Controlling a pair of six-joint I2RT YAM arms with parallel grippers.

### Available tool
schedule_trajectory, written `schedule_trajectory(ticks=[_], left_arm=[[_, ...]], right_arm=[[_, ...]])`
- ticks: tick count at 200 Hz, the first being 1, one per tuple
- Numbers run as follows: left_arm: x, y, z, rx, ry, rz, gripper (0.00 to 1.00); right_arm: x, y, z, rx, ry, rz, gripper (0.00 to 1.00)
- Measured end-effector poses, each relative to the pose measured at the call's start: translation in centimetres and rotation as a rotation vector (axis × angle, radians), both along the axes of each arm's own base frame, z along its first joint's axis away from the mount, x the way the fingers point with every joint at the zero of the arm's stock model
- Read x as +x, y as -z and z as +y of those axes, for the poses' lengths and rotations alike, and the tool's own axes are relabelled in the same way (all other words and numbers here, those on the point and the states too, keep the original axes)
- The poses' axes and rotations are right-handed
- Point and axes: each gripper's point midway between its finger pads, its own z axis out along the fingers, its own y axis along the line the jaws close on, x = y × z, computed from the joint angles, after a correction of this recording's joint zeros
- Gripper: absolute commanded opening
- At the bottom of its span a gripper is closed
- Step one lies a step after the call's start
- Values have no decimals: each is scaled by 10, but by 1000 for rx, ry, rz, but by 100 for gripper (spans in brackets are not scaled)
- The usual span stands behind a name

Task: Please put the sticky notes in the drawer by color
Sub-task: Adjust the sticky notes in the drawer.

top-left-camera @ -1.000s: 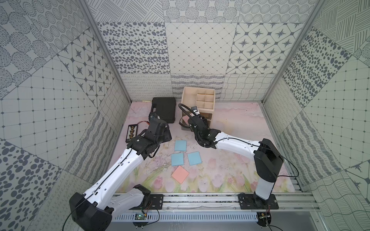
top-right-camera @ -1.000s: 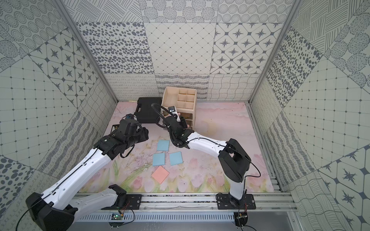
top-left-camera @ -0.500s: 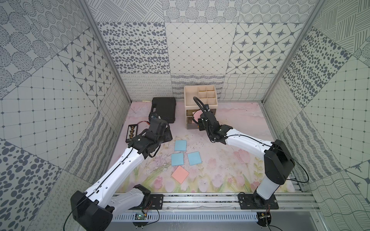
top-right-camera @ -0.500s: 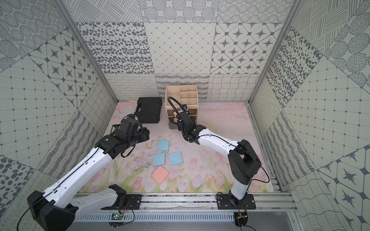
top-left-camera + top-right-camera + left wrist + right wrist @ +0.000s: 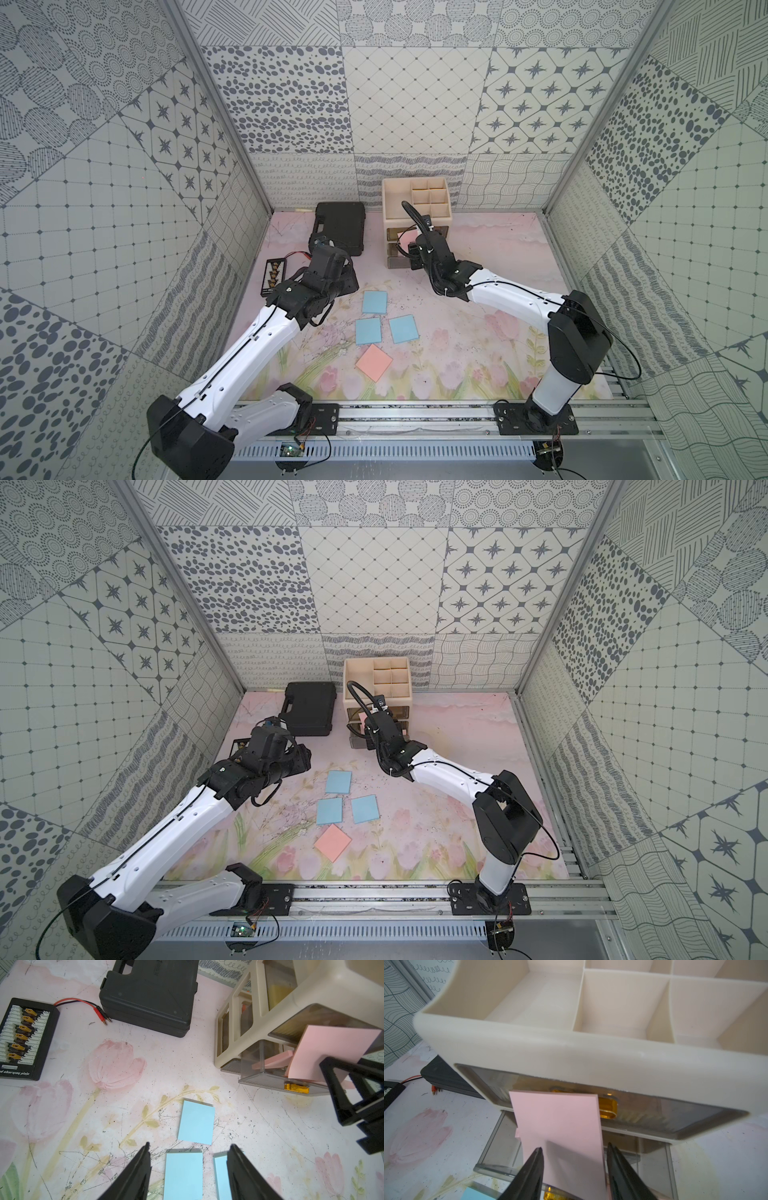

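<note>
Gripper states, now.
Left gripper: open, empty.
Right gripper: open; pink note between its fingers, whether gripped cannot be told.

Upper centre: a cream plastic cabinet [image 5: 392, 222] with smoky translucent drawers and gold handles [image 5: 607, 1108], a pale pink paper note [image 5: 560, 1126] against it. Three light blue square notes [image 5: 374, 302] and a salmon-pink square note [image 5: 374, 362] lie on a pastel tulip-painted mat [image 5: 478, 365]. Left of the cabinet is a flat black plastic case [image 5: 340, 226]. The white wall panels [image 5: 411, 104] bear grey dots, stars and grids.
</note>
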Motion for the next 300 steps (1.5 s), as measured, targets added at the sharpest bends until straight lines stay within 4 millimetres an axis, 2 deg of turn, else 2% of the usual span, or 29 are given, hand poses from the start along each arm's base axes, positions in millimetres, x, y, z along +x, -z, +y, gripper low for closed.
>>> schedule_trajectory(ticks=[24, 56, 73, 138, 184, 234, 254, 271, 294, 300], left_arm=[[0, 0, 0, 0, 0, 0, 62], [1, 1, 0, 1, 0, 3, 62], [1, 1, 0, 2, 0, 3, 62], [2, 3, -1, 5, 0, 10, 62], [2, 3, -1, 6, 0, 11, 62], [3, 6, -2, 9, 0, 19, 62], [3, 6, -2, 9, -1, 19, 62], [3, 5, -1, 8, -1, 17, 62], [2, 2, -1, 3, -1, 7, 62], [2, -1, -1, 1, -1, 2, 62]], right_arm=[[5, -3, 5, 15, -6, -30, 50], [10, 12, 12, -5, -16, -21, 50], [9, 15, 11, -19, -16, -10, 46], [-7, -12, -8, -9, 9, -54, 40], [-8, -16, -8, -11, 10, -54, 40], [-11, -34, -1, -1, -36, -66, 41], [-17, -40, 1, 12, -45, -61, 44], [-32, -48, -3, 17, -37, -50, 46], [-59, -67, -12, 78, -22, -8, 67], [-65, -70, -13, 93, -22, 7, 74]])
